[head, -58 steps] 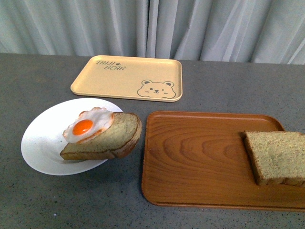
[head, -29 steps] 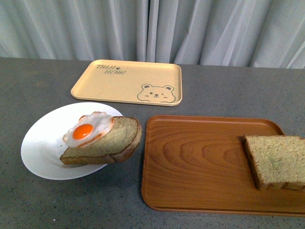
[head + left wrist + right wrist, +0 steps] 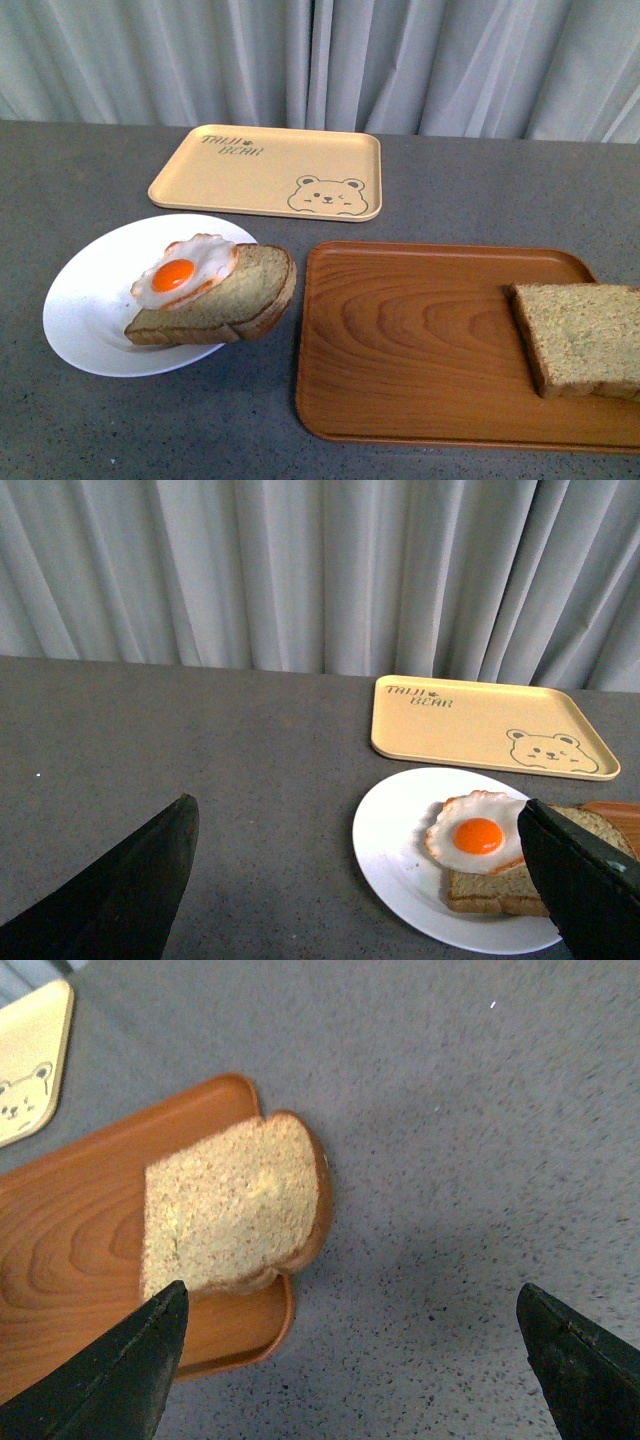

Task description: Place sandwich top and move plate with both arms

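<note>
The sandwich top (image 3: pixel 585 335) lies flat on the right end of the brown wood-grain tray (image 3: pixel 410 340), plain speckled face up, and the right edge of the front view cuts it off. In the right wrist view the sandwich top (image 3: pixel 230 1210) juts past the short rim of the wood-grain tray (image 3: pixel 70 1250), so its rounded crust side hangs over the grey speckled surface (image 3: pixel 450 1140).

The right pincer (image 3: pixel 350 1290) hovers above that surface just beside the slice. Its jaws stand wide apart and hold nothing.

The white plate (image 3: pixel 90 300) sits on the surface (image 3: pixel 480 190) to the left of the wood-grain tray. It carries another bread slice (image 3: pixel 235 295) with a fried egg (image 3: pixel 185 270) on top. This slice leans over the plate's right rim, and its crust ends just beside the tray's left edge.

Behind the plate lies the pale yellow bear-printed tray (image 3: pixel 270 170), apart from both the plate and the wooden tray. A grey curtain (image 3: pixel 320 60) hangs along the far side.

The left pincer (image 3: pixel 355 802) is spread wide and grips nothing. From its wrist camera the plate (image 3: pixel 400 840) with the fried egg (image 3: pixel 478 832) shows between the jaws and further off, with the bear-printed tray (image 3: pixel 480 720) beyond. Neither arm shows in the front view.
</note>
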Controlling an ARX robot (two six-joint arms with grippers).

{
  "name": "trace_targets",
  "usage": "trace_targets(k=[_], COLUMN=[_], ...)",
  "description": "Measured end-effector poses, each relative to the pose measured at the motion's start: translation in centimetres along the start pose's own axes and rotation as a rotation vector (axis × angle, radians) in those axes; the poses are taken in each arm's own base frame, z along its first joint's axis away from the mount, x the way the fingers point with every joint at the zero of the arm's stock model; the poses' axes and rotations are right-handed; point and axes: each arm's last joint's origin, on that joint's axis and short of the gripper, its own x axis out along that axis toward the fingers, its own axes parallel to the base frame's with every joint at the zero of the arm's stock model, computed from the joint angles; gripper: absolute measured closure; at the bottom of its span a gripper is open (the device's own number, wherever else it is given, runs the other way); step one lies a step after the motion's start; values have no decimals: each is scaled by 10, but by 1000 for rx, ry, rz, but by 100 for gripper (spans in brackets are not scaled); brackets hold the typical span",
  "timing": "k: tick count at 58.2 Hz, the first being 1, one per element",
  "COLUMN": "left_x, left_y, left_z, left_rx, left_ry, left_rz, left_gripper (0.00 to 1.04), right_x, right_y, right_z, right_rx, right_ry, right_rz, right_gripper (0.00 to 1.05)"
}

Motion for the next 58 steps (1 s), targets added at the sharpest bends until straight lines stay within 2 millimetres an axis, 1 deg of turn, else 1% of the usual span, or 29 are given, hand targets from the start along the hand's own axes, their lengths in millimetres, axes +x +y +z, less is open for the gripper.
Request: trace_targets(k=[5,9,10,11,21,27,40,53,56,58], left_x=[0,0,0,0,0,0,0,0,0,0], left_y=[0,0,0,0,0,0,0,0,0,0], left_z=[0,0,0,0,0,0,0,0,0,0], left_rx=[0,0,0,0,0,0,0,0,0,0], left_ry=[0,0,0,0,0,0,0,0,0,0], left_rz=[0,0,0,0,0,0,0,0,0,0], left_gripper=[9,9,9,9,9,9,9,9,9,9], right_x=[26,42,49,53,77,90,110,121,122,122], right_y=[-7,-9,-9,-9,-5,1,12,16,17,18], right_z=[1,1,0,-1,-4,-5,-10,-10,-11,-11], right_rx=[-4,-8,-10,-11,-10,-18,-18,-10,-9,-11], right_ry=[54,84,103,114,170,190,232,239,242,243], right_rz=[-1,-1,7,10,22,31,38,33,34,35], right_gripper=[9,9,9,9,9,9,9,9,13,18])
